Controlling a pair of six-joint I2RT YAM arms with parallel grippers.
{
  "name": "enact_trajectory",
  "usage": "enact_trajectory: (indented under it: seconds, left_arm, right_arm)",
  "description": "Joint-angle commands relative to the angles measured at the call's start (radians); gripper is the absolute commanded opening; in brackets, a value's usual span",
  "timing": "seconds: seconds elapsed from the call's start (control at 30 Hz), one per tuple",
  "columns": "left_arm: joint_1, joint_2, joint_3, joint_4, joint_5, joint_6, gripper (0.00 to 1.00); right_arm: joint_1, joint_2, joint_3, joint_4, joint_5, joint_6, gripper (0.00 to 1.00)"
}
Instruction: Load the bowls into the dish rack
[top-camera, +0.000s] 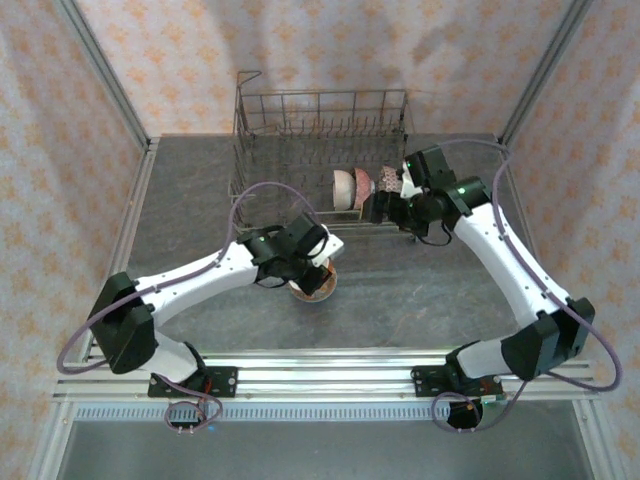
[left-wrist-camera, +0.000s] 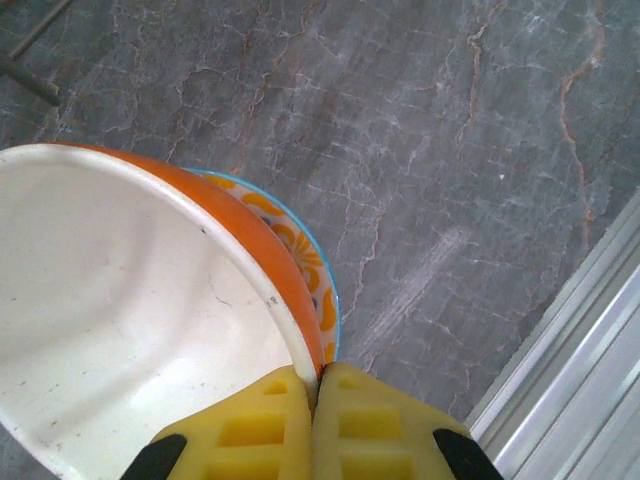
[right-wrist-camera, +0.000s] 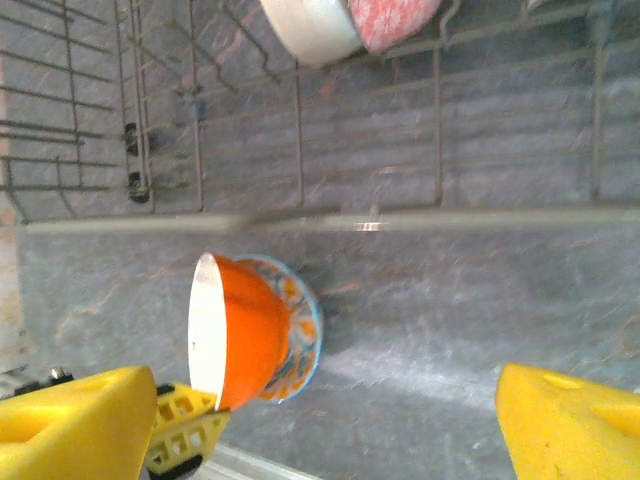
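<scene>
1. Broadly, the dish rack (top-camera: 320, 130) stands at the far middle of the grey table (top-camera: 200, 190). A white bowl (top-camera: 345, 188) sits on edge in its near right part, with a pinkish bowl (top-camera: 365, 185) touching it.
2. The left arm (top-camera: 200, 275) runs low from its base at the near left, diagonally to the table's middle, with its wrist turned down. The right arm (top-camera: 510, 260) climbs from the near right with its elbow out toward the table's edge. Its forearm angles back in to the rack's near right side.
3. The right gripper (top-camera: 383, 207) hangs at the rack's near rail, just beside the racked bowls. In its wrist view the right gripper (right-wrist-camera: 325, 400) has its yellow fingers (right-wrist-camera: 570, 425) spread wide with nothing between them.
4. The left gripper (top-camera: 318, 268) pinches the rim of the orange bowl (top-camera: 312, 280), one pad inside the white interior and one on the orange outside.
5. That bowl is tipped up on its side, just in front of the rack and outside it. It is held up above a patterned bowl (top-camera: 322, 292) that lies flat on the table.
6. The left wrist view shows the left gripper (left-wrist-camera: 312, 400) closed tight on the orange bowl (left-wrist-camera: 250, 240), and the blue rim of the patterned bowl (left-wrist-camera: 310, 265) behind it. The right wrist view shows the orange bowl (right-wrist-camera: 245, 330) tilted, which the overhead view hides under the wrist.
</scene>
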Motion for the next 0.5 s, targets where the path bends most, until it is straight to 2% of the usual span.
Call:
enact_trajectory:
  seconds: [0.0,0.27,0.47]
  left_arm:
    - [0.011,-0.069,-0.027,0.112,0.034,-0.01,0.0]
    - [0.035,-0.197,-0.137,0.279,0.068,-0.046,0.0]
    - [0.038,-0.237,-0.174,0.388,0.122,-0.068,0.0]
  right_arm:
    - [0.001,-0.055,-0.093,0.075,-0.112,0.115,0.88]
    - [0.035,-0.113,-0.251,0.244,-0.162,0.256,0.9]
    - [0.083,-0.086,-0.28,0.374,-0.205,0.322,0.91]
